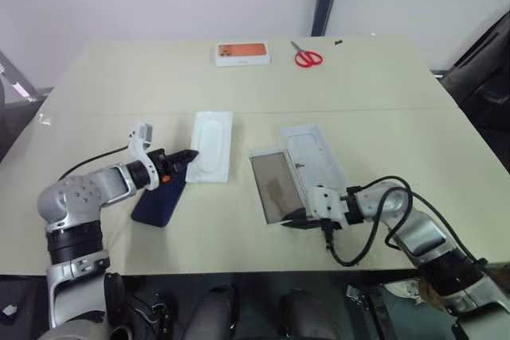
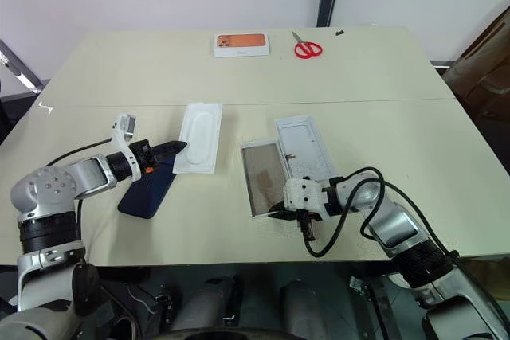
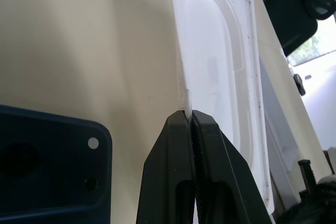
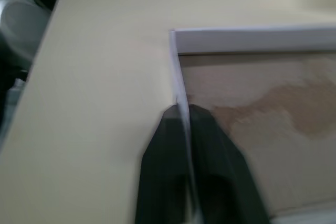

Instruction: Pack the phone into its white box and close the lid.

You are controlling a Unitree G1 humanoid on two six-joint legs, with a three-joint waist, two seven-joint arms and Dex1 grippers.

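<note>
Pale beige table, matte, with a seam running across its middle.

Left gripper — two black wedge fingers pressed together, pinching the thin edge of the white insert. The insert is a flat moulded sheet with a rounded oblong recess; its surface has a soft sheen in the left wrist view.

The phone lies flat on the table just beside the insert, under the left gripper: slim, dark navy, rounded corners, camera cluster visible in the left wrist view as dark round lenses (one small pale dot beside them).

The white box sits right of centre — a shallow rectangular tray with thin white cardboard walls and a tan-brown floor, mottled with a darker stain. Right gripper has its black fingers closed on the tray's near wall, one finger outside and one inside, close to a corner.

The lid rests against the tray's far-right side, plain white inner face up, slightly angled.

At the far edge: a white box with an orange print and red-handled scissors, well apart from the working area.
</note>
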